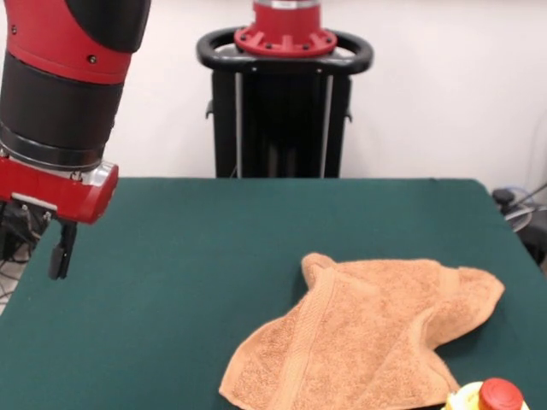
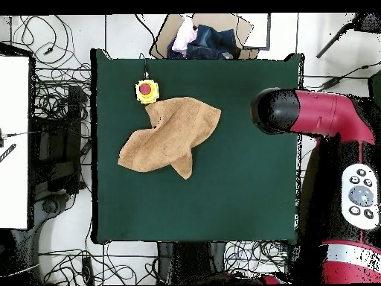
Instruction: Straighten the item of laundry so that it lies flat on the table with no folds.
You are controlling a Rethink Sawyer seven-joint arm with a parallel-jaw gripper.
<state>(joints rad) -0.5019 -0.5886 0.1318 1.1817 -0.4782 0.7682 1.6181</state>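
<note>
I am seeing the towel point(image 1: 367, 337) lying crumpled on the table point(image 1: 188, 256), out toward five o'clock in the front view, its corners folded in and one banded hem turned over. A yellow-and-red button point(image 1: 489, 397) is sitting just beside its near edge. The gripper point(image 1: 58, 249) is hanging off at nine o'clock, over the table's side edge, well apart from the cloth, carrying nothing; I cannot tell how far the fingers are parted. I judge the flattening not yet started. Next move, I reckon: I am swinging across, picking a folded corner, pulling it outward.
</note>
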